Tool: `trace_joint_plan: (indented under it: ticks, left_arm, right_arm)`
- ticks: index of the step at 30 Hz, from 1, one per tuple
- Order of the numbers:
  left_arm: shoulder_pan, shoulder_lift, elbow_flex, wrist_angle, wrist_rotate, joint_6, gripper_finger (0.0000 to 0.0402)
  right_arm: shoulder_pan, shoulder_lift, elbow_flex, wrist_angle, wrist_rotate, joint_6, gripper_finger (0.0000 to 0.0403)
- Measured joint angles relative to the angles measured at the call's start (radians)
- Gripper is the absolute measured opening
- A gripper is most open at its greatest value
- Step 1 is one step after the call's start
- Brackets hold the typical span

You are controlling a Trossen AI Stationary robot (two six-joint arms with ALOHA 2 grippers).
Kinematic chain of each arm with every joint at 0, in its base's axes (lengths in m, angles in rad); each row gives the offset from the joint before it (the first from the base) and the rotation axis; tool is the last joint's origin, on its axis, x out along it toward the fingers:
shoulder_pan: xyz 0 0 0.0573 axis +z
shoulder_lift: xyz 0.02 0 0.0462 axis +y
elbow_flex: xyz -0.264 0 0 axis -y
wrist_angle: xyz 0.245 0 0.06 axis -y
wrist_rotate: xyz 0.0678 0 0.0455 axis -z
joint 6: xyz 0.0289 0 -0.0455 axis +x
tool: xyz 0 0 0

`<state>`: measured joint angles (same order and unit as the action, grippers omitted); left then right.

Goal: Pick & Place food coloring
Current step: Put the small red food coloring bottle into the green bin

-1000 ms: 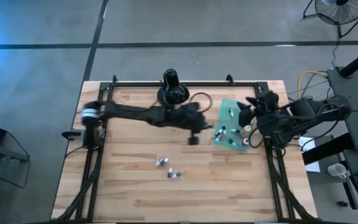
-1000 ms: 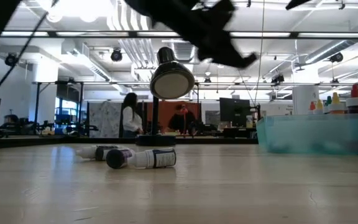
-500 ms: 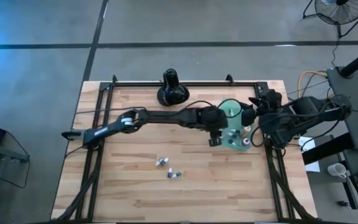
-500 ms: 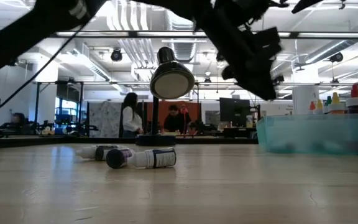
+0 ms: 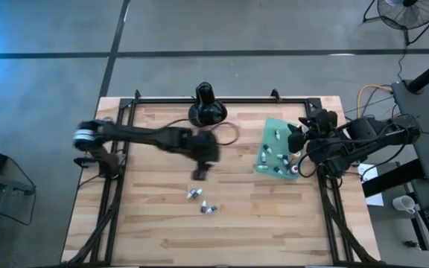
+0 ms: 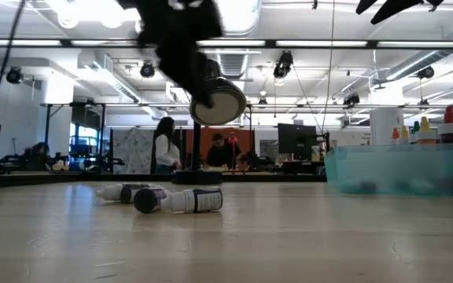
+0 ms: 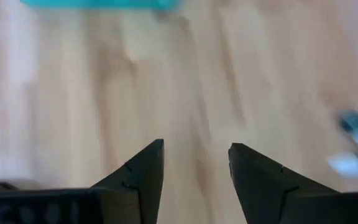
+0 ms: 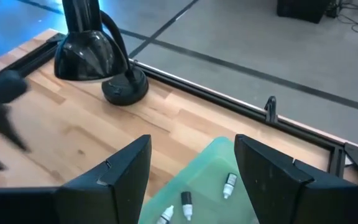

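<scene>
Several small food coloring bottles (image 5: 201, 201) lie on their sides on the wood near the table's middle, seen in the low view as white-and-dark vials (image 6: 171, 199). More vials (image 8: 229, 183) lie in the teal tray (image 5: 272, 128) at the right, and coloured dropper tips (image 6: 425, 127) show above its rim. My left gripper (image 5: 199, 173) hangs open above the table's middle, a little beyond the loose bottles, with nothing between its fingers (image 7: 143, 174). My right gripper (image 5: 295, 140) waits open at the tray's right edge, above it.
A black lamp (image 5: 205, 108) with a bulbous head stands at the far edge. A black rail (image 8: 229, 102) frames the table. Bare wood lies at the near side and the left. People stand in the room behind (image 6: 163, 149).
My left gripper swung right to the teal tray's left edge, then back toward the table's left. It now hangs over the middle, just beyond the loose bottles. The bottles on the wood have not moved.
</scene>
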<state>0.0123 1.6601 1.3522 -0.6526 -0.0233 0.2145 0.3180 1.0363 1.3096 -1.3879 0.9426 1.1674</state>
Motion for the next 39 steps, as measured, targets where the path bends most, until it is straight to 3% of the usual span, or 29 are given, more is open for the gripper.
trace_joint_plan:
  ticks: [3,6,10,14,17,29,34,39]
  left_arm:
    - [-0.038,-0.137,-0.215,0.052,0.075,-0.053,0.0154]
    - [-0.089,-0.217,-0.372,0.060,0.091,-0.285,0.0154]
    - [-0.174,-0.278,-0.506,0.108,0.063,-0.579,0.0154]
    - [-0.260,-0.267,-0.580,0.223,-0.016,-0.702,0.0154]
    - [-0.285,-0.227,-0.602,0.306,-0.035,-0.775,0.0154]
    - [-0.291,-0.055,-0.547,0.311,-0.074,-0.898,0.0154]
    - [-0.290,-0.058,-0.520,0.273,-0.099,-0.897,0.0154]
    - [-0.296,-0.080,-0.519,0.284,-0.112,-0.730,0.0154]
  right_arm:
    - [0.000,0.001,-0.007,0.000,0.000,-0.001,0.0224]
    - [0.000,0.002,-0.009,0.002,-0.001,-0.013,0.0224]
    - [0.000,0.002,-0.009,0.006,-0.001,-0.015,0.0224]
    - [0.000,0.002,-0.010,0.008,-0.001,-0.013,0.0224]
    - [0.000,0.002,-0.010,0.009,-0.001,-0.010,0.0224]
    - [0.000,0.022,-0.010,0.010,-0.012,0.016,0.0224]
    - [0.000,0.028,-0.010,0.009,-0.028,0.030,0.0224]
    - [0.000,0.028,-0.010,0.009,-0.028,0.030,0.0224]
